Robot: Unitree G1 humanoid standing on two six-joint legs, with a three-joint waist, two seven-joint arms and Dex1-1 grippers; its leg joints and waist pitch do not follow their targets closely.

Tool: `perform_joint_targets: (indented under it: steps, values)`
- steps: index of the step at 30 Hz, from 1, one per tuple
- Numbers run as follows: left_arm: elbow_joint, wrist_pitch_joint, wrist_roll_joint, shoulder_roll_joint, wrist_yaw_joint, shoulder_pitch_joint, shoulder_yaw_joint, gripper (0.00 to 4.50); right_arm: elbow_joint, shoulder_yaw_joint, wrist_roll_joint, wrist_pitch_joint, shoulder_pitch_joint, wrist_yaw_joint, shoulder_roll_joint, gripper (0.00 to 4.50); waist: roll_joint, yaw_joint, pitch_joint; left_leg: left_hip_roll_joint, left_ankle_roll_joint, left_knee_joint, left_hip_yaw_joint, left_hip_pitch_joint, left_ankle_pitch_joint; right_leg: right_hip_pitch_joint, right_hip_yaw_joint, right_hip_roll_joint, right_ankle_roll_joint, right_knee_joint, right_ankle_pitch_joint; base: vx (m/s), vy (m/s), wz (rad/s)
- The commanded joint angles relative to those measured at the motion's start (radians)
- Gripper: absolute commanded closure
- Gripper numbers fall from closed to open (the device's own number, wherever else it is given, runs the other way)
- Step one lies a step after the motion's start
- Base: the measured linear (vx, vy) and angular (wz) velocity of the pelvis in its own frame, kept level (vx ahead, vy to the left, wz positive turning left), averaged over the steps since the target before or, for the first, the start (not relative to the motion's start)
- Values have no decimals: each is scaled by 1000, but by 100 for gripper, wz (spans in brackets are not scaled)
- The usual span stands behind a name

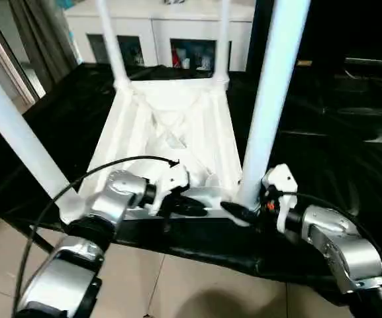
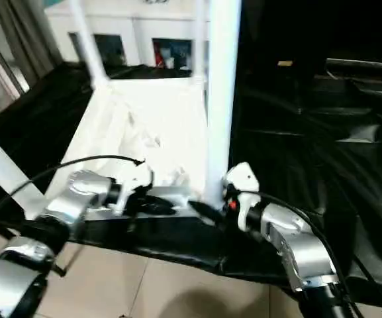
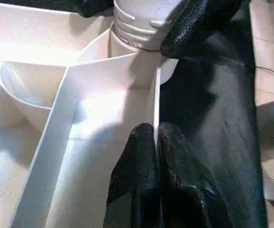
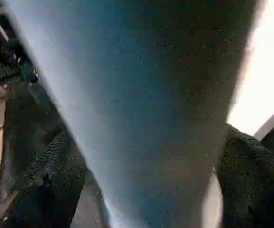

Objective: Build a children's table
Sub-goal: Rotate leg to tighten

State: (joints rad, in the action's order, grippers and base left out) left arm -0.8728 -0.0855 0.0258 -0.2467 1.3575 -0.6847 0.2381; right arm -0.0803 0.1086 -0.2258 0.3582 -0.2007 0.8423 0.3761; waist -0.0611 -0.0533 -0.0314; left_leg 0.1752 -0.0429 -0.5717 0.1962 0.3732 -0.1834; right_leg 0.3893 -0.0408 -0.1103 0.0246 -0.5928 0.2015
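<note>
The children's table (image 1: 171, 126) lies upside down on a black-draped table (image 1: 323, 159), its ribbed underside up and its near edge along the black table's front edge; four white tube legs stand in its corner sockets. The left hand (image 1: 191, 205) is closed, its fingers (image 3: 148, 175) pinched on the thin rim wall at the near edge. The right hand (image 1: 238, 212) reaches the foot of the near-right leg (image 1: 270, 99), its jaws standing apart on either side of the leg's threaded base (image 3: 137, 23), not clamped. The plastic looks light, stiff and smooth, so it probably slips easily; the leg is best grasped low, near the socket, where a twist has least leverage to tip it.
</note>
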Motion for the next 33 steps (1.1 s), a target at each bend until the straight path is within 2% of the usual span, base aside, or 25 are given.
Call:
perform_joint_targets:
  steps: [1, 3, 6, 7, 9, 13, 16, 18, 19, 21, 23, 24, 25, 26, 28, 29, 33]
  values:
    - [-3, 18, -56, 7, 30, 22, -25, 450, 15, 16, 1, 3, -1, 20, 16, 71, 30, -2, 50, 51, 109, 59, -14, -6, -167, -39, 25, -35, -281, 60, 98, 0, 0, 0]
    - [-2, 13, -51, -2, 26, 24, -27, 450, 4, 35, 24, -11, -2, 27, 29, 89, 34, -2, 49, 50, 104, 58, -13, -7, -173, -39, 27, -37, -273, 63, 114, 0, 0, 0]
    - [10, 16, -52, -9, 25, 31, -32, 450, 2, 35, 23, -8, -7, 27, 31, 115, 33, -3, 48, 49, 101, 58, -13, -6, -170, -39, 28, -39, -261, 65, 138, 0, 0, 0]
    - [13, 19, -54, -10, 23, 33, -33, 450, 1, 33, 21, -4, -10, 30, 32, 126, 39, -3, 49, 49, 102, 57, -13, -5, -165, -39, 28, -39, -259, 64, 140, 0, 0, 0]
    - [22, 28, -58, -10, 26, 36, -35, 450, -2, 32, 15, -4, -15, 33, 33, 137, 36, -3, 49, 50, 104, 57, -13, -6, -156, -38, 28, -38, -259, 63, 133, 0, 0, 0]
    - [29, 34, -60, -10, 28, 40, -33, 450, -8, 31, 10, -6, -20, 37, 34, 168, 38, -2, 49, 48, 113, 54, -12, -6, -143, -38, 28, -36, -264, 61, 116, 0, 0, 0]
    - [39, 41, -61, -9, 29, 47, -28, 450, -10, 31, -4, -6, -12, 25, 19, 173, 37, -2, 50, 48, 117, 52, -12, -5, -132, -39, 27, -36, -268, 59, 101, 0, 0, 0]
    - [26, 33, -42, 1, -18, 42, -26, 450, -22, 22, 4, -12, -9, -21, -7, 175, 38, -1, 50, 47, 118, 52, -11, -4, -129, -38, 27, -36, -269, 59, 97, 0, 0, 0]
    - [15, 27, -29, 9, -53, 38, -24, 450, -31, 16, 11, -17, -8, -54, -26, 175, 39, 2, 50, 46, 113, 52, -12, -5, -137, -38, 28, -36, -267, 60, 110, 0, 0, 0]
    - [-35, 9, 20, 52, -212, 16, -21, 450, -69, -2, 51, -25, -12, -197, -97, 176, 38, 7, 47, 45, 96, 56, -12, -7, -163, -33, 28, -35, -257, 67, 154, 0, 0, 0]
    - [-37, 8, 22, 55, -220, 15, -22, 450, -71, -3, 54, -26, -12, -205, -101, 176, 40, 12, 43, 45, 59, 64, -16, -9, -217, -35, 27, -37, -232, 77, 257, 0, 0, 0]
    - [-52, 13, 31, 87, -284, 4, -24, 450, -96, -11, 75, -25, -19, -286, -144, 176, 40, 12, 43, 45, 59, 64, -16, -9, -217, -35, 27, -37, -232, 77, 257, 0, 0, 0]
    - [-67, 26, 41, 128, -354, -10, -24, 450, -125, -23, 95, -23, -32, -383, -198, 176, 38, 20, 37, 46, 34, 68, -15, -16, -272, -23, 30, -35, -213, 87, 330, 0, 0, 0]
    - [-84, 48, 52, 178, -435, -29, -22, 450, -156, -45, 110, -15, -54, -499, -264, 176, 38, 25, 38, 43, 10, 72, -19, -18, -298, -25, 29, -36, -195, 91, 383, 0, 0, 0]
    - [-104, 75, 61, 232, -509, -55, -17, 450, -177, -72, 111, -19, -87, -609, -339, 176, 38, 27, 39, 43, -9, 75, -23, -21, -311, -23, 30, -36, -173, 94, 411, 0, 0, 0]
    - [-107, 80, 60, 241, -515, -59, -17, 450, -178, -75, 110, -21, -93, -620, -348, 176, 38, 26, 40, 43, -7, 75, -23, -22, -311, -22, 32, -36, -170, 95, 393, 0, 0, 0]
    - [-124, 70, 62, 273, -537, -80, -13, 450, -197, -53, 126, -31, -117, -615, -359, 176, 38, 20, 46, 40, 32, 69, -19, -13, -248, -31, 32, -34, -187, 85, 255, 0, 0, 0]
